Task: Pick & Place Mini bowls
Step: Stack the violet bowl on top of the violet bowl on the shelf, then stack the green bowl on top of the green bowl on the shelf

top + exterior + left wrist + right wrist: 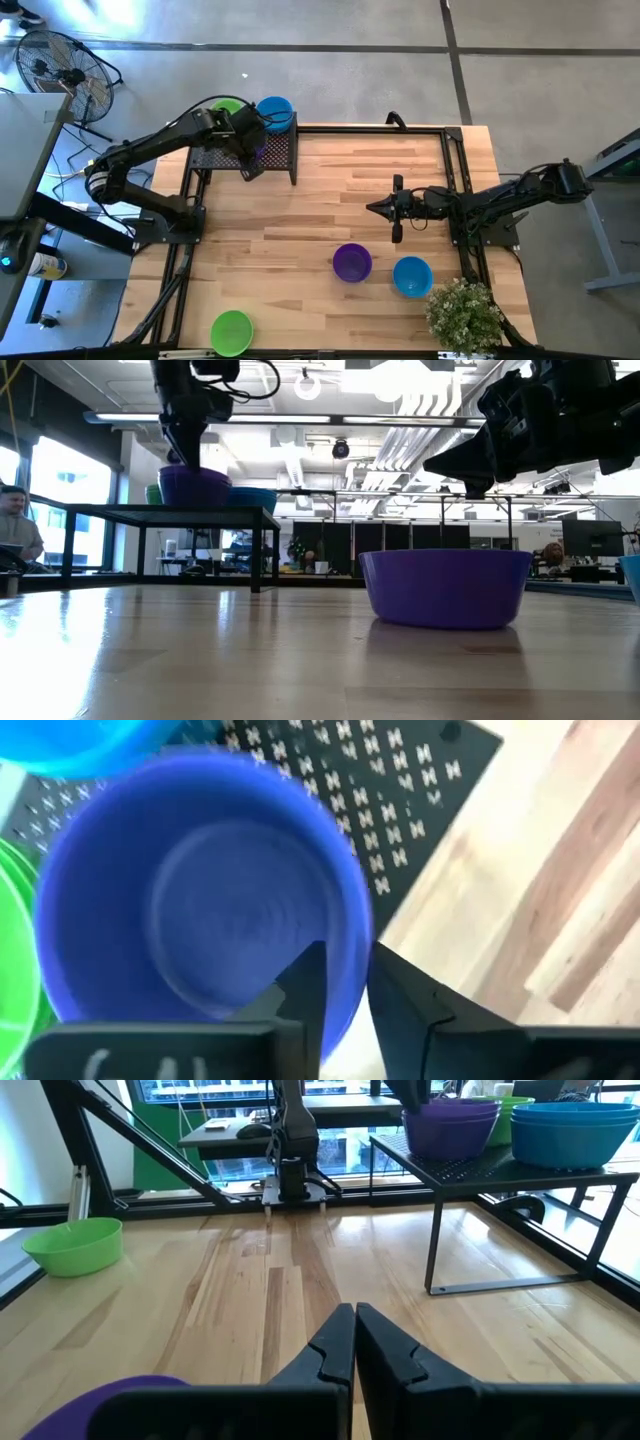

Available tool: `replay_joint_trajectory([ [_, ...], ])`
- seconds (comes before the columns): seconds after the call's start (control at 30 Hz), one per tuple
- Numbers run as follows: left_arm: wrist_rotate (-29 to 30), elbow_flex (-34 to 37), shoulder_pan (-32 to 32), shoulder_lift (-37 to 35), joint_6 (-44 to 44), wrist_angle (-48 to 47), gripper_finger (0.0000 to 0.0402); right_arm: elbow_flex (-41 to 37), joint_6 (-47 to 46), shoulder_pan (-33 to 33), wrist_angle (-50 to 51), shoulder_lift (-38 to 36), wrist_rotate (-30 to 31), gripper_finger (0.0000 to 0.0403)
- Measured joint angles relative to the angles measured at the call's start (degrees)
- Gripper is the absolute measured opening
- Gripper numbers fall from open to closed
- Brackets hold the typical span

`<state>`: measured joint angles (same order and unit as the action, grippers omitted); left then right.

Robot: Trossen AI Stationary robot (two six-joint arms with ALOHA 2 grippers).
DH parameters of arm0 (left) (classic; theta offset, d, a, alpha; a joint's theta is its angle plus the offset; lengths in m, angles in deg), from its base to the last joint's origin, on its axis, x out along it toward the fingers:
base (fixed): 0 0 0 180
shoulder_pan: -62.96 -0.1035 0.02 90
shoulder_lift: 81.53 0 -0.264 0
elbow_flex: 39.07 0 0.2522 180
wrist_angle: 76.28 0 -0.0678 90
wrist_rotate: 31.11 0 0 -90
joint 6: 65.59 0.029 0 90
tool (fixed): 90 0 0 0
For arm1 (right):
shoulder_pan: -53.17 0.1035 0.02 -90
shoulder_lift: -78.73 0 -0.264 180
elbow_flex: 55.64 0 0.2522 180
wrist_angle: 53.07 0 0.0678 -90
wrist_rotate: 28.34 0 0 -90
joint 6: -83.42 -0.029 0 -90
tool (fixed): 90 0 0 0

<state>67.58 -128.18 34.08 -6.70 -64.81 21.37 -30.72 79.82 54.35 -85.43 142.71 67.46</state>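
Observation:
A purple mini bowl [200,900] sits upright on the black mesh rack [283,155] at the table's far left, between a green bowl [228,105] and a blue bowl [275,112]. My left gripper [347,965] points steeply down over it, open, with the bowl's rim between its fingers. My right gripper [396,210] hangs shut and level over the table's right half, touching nothing. On the table top stand another purple bowl [352,262], a blue one [412,276] and a green one [232,331]. My left gripper comes from above with one finger [305,990] inside the purple bowl and the other outside its near rim [352,975]. Whether the fingers touch the rim, I cannot tell. The bowl stands upright nested in another purple bowl on the rack's mesh top [195,487].
A potted plant [465,312] stands at the near right corner, close to the blue bowl. A black frame [455,170] runs along the table's edges. The rack stands on thin legs [432,1230]. Bare wood lies in the middle of the table.

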Motion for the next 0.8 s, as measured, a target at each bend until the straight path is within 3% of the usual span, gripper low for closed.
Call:
replay_joint_trajectory([
  [0.17,-0.2,-0.5,0.0,0.0,0.0,-2.4,0.0089,0.0,0.0,0.0,0.0,0.0,0.0,0.0002],
  [0.6,-0.1,-4.9,0.0,0.0,0.0,-6.2,0.0091,0.0,0.0,0.0,0.0,0.0,0.0,0.0001],
  [0.8,-0.4,-4.9,2.8,0.0,-0.1,-7.0,0.0041,0.0,0.0,0.0,0.0,0.0,0.0,0.0001],
])
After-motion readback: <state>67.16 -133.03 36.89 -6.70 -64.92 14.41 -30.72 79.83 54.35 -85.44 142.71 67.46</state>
